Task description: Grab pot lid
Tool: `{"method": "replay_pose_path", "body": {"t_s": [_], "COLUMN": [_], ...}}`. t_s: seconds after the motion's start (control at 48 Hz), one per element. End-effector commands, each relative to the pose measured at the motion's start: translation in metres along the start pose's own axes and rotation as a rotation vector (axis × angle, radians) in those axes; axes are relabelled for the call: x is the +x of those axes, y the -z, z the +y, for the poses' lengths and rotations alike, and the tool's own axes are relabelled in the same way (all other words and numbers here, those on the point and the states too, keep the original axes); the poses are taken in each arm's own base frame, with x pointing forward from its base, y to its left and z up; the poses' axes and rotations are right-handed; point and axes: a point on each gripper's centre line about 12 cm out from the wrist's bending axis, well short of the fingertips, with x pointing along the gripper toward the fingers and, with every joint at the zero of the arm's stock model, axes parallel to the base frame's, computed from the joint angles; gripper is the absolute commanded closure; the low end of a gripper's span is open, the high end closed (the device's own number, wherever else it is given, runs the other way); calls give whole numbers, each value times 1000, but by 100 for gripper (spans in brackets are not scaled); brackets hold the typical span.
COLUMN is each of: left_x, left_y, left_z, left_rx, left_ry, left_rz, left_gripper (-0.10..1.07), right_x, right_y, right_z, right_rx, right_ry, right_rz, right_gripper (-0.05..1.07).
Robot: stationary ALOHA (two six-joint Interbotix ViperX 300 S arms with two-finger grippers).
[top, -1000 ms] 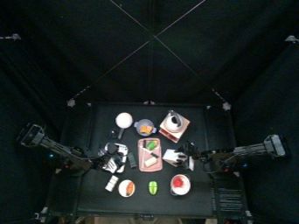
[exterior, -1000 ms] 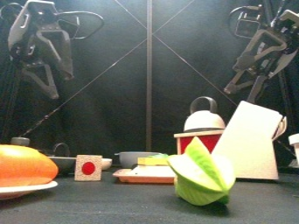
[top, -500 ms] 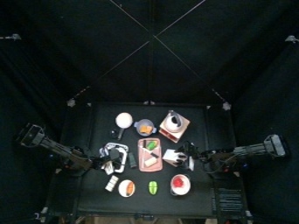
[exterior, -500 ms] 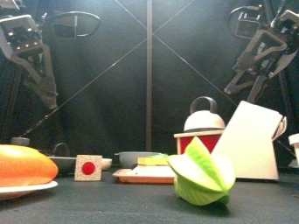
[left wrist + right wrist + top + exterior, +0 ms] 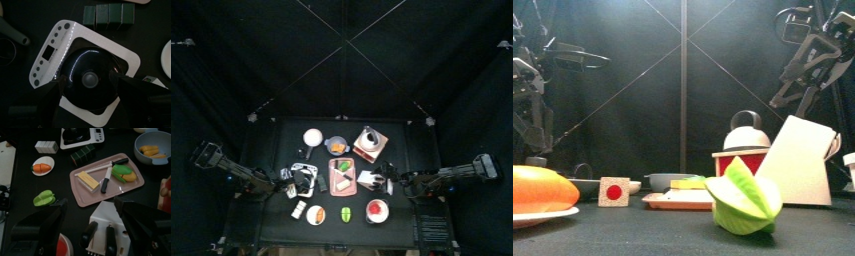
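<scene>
left gripper (image 5: 85, 107) jaws wide apart over pot lid (image 5: 89, 76), lid's near edge hidden

Left gripper (image 5: 85, 102) is held spread wide directly above the pot lid (image 5: 88, 80), one jaw seen on each side of it, no contact made. Left arm (image 5: 231, 172) is angled in from the table's left edge. Right gripper (image 5: 87, 225) is parked open, clear of the lid, over the table's right side.
</scene>
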Motion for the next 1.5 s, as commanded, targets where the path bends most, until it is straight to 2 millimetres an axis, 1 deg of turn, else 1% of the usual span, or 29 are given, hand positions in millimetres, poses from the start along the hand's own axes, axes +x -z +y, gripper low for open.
{"method": "replay_pose_path", "body": {"t_s": [0.0, 0.312, 0.438, 0.833, 0.958, 1.167, 1.333, 1.479], "left_x": [1, 14, 15, 15, 12, 1, -7, -10], "left_y": [-2, 2, 3, 2, -1, -13, -19, -22], "left_z": [-3, -8, -8, -8, -8, -10, -11, -11], "left_rx": [2, 37, 34, 32, 25, 2, -13, -20], "left_ry": [3, -35, -34, -35, -29, 0, 21, 29], "left_rz": [1, 54, 59, 58, 47, 2, -27, -39], "left_gripper": [-3, 4, 8, 24, 29, 37, 39, 39], "right_x": [-1, -1, -1, -1, -1, -1, -1, -1], "right_y": [-4, -5, -5, -4, -4, -4, -4, -4], "right_z": [1, 1, 1, 1, 1, 1, 1, 1], "right_rx": [5, 5, 5, 5, 5, 5, 5, 5], "right_ry": [-5, -7, -5, -6, -5, -5, -5, -5], "right_rz": [-13, -15, -15, -14, -13, -13, -12, -12], "right_gripper": [0, 0, 0, 0, 0, 0, 0, 0]}}
